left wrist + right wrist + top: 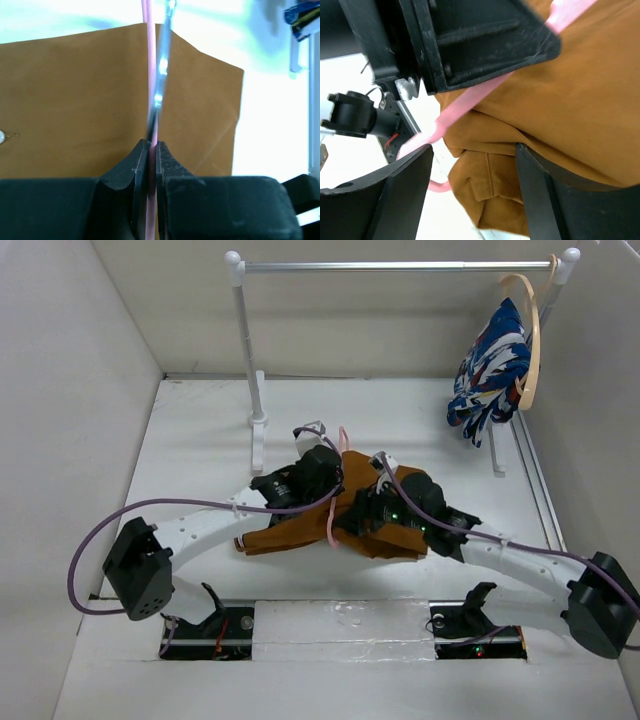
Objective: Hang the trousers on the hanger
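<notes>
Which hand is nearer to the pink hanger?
Left. The left hand is shut on the hanger; the right hand is open over the trousers, not gripping it.

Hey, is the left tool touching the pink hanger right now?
Touching. The left wrist view shows the left tool shut on the hanger, its pink wire pinched tight.
</notes>
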Robot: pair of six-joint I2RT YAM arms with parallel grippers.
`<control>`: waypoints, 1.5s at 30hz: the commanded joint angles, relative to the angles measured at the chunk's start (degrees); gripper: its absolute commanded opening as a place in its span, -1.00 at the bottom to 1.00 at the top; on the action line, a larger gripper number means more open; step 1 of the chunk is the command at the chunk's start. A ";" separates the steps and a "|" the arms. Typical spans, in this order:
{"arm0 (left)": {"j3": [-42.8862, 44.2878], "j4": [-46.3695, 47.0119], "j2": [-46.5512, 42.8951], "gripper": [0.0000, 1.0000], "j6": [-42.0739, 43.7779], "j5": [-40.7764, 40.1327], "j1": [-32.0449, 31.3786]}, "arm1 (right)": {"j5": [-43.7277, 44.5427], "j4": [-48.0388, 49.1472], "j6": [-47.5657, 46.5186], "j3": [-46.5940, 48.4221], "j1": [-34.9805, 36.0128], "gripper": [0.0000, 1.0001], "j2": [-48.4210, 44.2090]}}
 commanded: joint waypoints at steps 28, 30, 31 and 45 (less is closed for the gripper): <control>3.95 6.66 -9.58 -1.00 -3.34 -2.18 -1.91 | 0.92 19.56 10.40 2.04 3.48 -0.35 6.35; 5.36 6.58 -10.02 -1.00 -2.99 -1.74 -1.91 | 0.92 23.02 12.16 1.06 3.48 -0.53 6.79; 5.80 6.14 -10.02 -1.00 -2.81 -1.57 -1.91 | 0.57 25.12 12.34 0.88 3.48 -0.62 6.79; 23.33 5.36 -8.79 0.24 10.35 6.43 3.18 | -4.68 17.32 10.67 14.04 -4.22 -1.00 -0.59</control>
